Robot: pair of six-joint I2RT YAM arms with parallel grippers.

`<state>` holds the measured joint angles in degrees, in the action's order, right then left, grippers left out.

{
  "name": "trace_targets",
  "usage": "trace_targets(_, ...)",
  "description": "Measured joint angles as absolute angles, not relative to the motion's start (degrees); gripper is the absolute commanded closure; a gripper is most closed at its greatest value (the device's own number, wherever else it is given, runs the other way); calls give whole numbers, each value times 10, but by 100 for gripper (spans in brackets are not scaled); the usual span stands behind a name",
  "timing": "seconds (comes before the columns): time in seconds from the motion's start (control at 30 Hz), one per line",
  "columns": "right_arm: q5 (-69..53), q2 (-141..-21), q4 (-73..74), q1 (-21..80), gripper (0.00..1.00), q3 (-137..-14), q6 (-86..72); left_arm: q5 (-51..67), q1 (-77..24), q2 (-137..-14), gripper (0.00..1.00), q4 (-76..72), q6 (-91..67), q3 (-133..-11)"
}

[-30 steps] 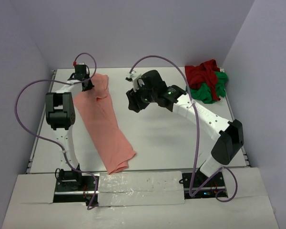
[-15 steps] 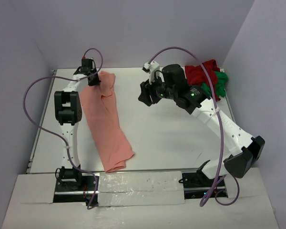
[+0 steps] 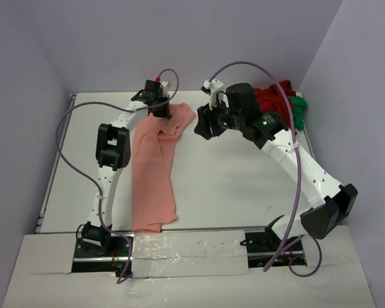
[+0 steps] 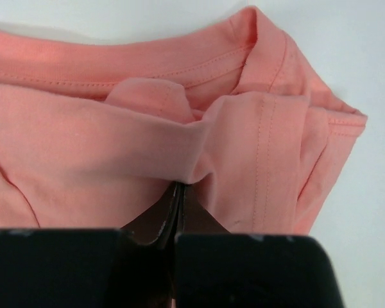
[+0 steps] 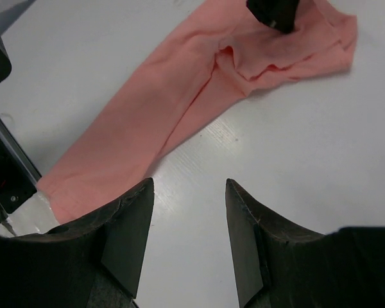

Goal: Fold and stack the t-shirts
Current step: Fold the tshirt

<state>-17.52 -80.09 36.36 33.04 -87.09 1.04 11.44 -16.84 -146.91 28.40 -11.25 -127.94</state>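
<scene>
Overhead, the pink shirt [image 3: 153, 173] stretches from the table's [image 3: 237, 186] far middle to its near edge, the red shirt [image 3: 269, 96] and green shirt [image 3: 299, 110] heaped at its far right corner; up close, my left gripper [image 4: 178, 196] pinches a pink fold, and my right gripper [image 5: 189, 199] hangs half-spread, empty.

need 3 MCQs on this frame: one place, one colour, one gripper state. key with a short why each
1. Where do the dark red shirt and green shirt lie?
A) far right corner of the table
B) near left edge
C) by the left arm's base

2. What colour is the cloth in the left gripper?
A) green
B) salmon-pink
C) dark red

3. How is the right gripper?
A) shut on cloth
B) open, empty
C) shut, empty

Key:
1 A: top view shows both piled there.
2 B: left wrist view shows it pinching the salmon-pink shirt.
3 B: fingers apart over bare table.
</scene>
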Motion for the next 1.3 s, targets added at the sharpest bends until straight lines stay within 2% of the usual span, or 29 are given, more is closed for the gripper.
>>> trace_targets(0.27,-201,-801,365,314,44,-871,6,140,-266,-1502,100,264,-102,-1326)
trace_targets(0.47,-211,-793,365,307,44,-865,4,88,-289,-1504,100,179,-129,-1304)
trace_targets(0.8,-226,-722,361,286,43,-824,4,-116,-268,-1556,100,88,-128,-1371)
trace_targets(1.17,-248,-752,361,277,42,-791,3,-201,-184,-1539,100,56,-113,-1380)
trace_targets(1.3,-243,-764,361,277,42,-776,3,-191,-136,-1459,88,73,-123,-1327)
